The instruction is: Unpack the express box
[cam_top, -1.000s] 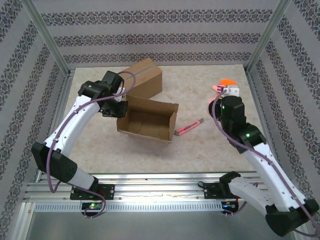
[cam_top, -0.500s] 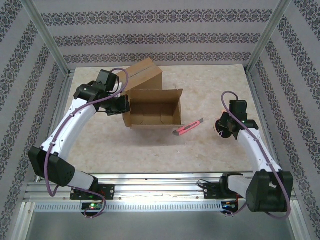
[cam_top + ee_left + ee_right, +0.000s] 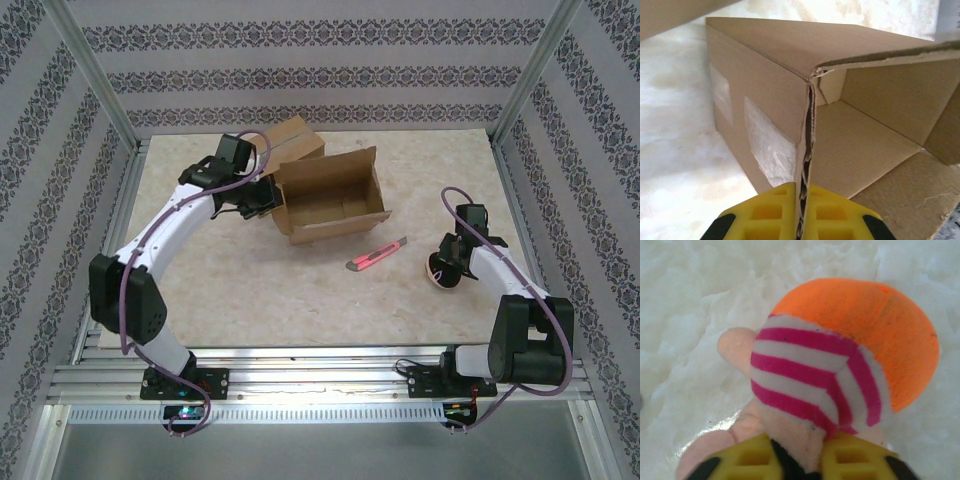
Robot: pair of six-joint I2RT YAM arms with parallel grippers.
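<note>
The open brown express box [image 3: 335, 200] stands on the table with its mouth facing up and its inside bare. My left gripper [image 3: 272, 198] is shut on the box's left wall. In the left wrist view the yellow fingers [image 3: 772, 212] pinch the corrugated edge of the box [image 3: 765, 90] between them. A plush toy [image 3: 441, 271] with an orange cap and pink-and-white stripes lies on the table at the right. My right gripper [image 3: 452, 256] is low over it. Up close, a flap of the plush toy [image 3: 840, 350] sits between the slightly parted fingers of the right gripper [image 3: 797, 460], with a dark gap beside it.
A second, closed cardboard box [image 3: 295, 140] stands behind the left gripper near the back wall. A pink box cutter [image 3: 377, 257] lies between the open box and the toy. Metal frame posts and patterned walls bound the table.
The left gripper has swung the open box back and to the right, turning it. The right arm brought the toy down onto the table and its jaws have eased apart.
</note>
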